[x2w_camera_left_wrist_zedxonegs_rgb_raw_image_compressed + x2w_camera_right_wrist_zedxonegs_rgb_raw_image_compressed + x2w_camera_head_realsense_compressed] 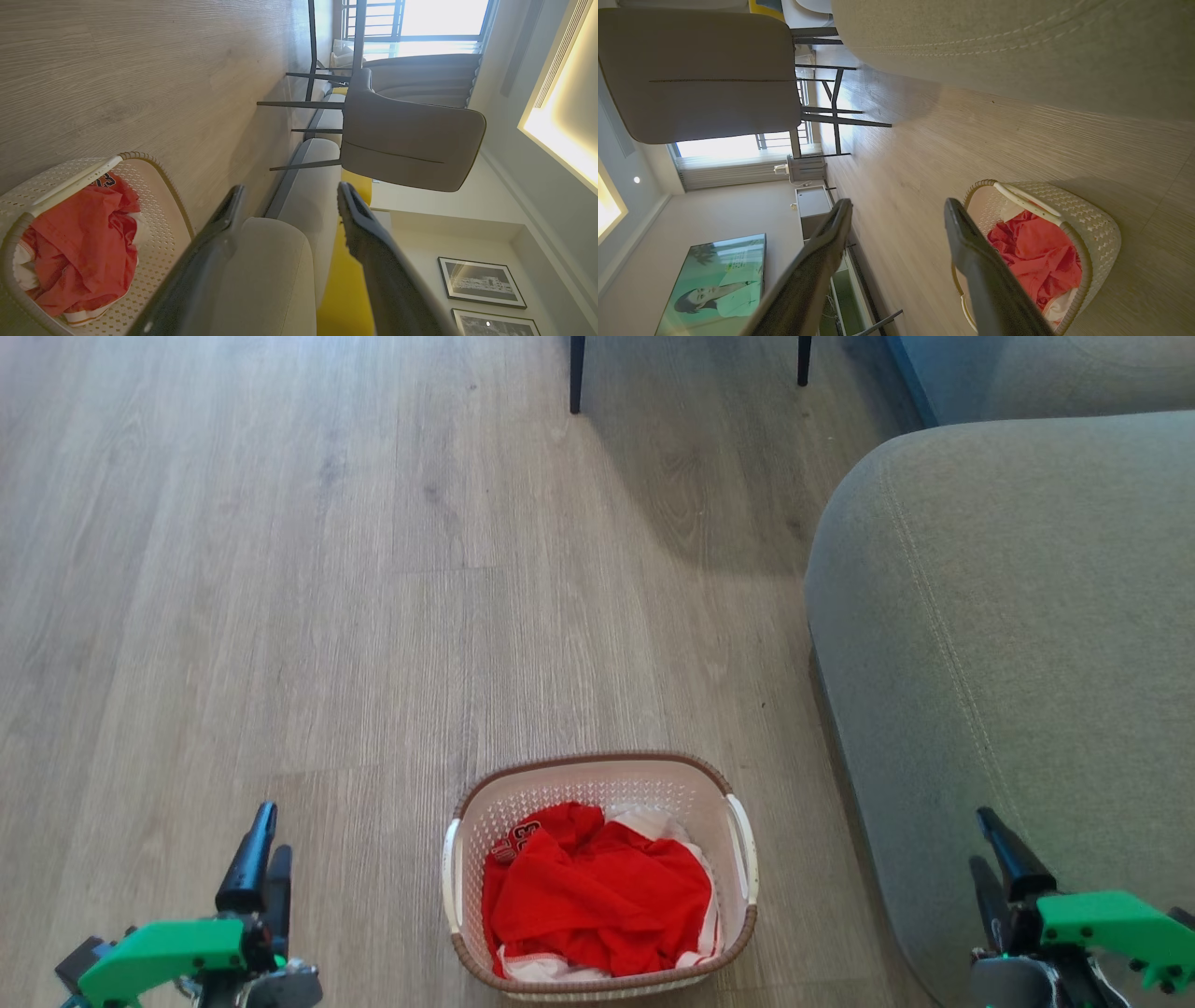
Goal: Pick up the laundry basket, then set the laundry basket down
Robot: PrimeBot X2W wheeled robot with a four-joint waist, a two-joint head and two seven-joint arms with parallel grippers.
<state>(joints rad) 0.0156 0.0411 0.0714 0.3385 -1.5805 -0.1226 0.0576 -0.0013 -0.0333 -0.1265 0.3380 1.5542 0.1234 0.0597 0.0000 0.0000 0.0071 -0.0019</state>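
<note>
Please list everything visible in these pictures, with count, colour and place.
basket: 1, white with brown rim, on floor left of sofa
clothes: 1 heap, red and white, in basket
sofa: 1, grey, right of basket
chair: 1, grey with dark legs, beyond basket
floor: 1, pale wood, under basket
TV: 1, screen lit, across the room
framed pictures: 2, dark frames, on wall
left pincer: 1, dark, open, left of basket
right pincer: 1, dark, open, by sofa

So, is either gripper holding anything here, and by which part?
Nothing is held. The left gripper and right gripper stand open, both clear of the laundry basket.
</note>
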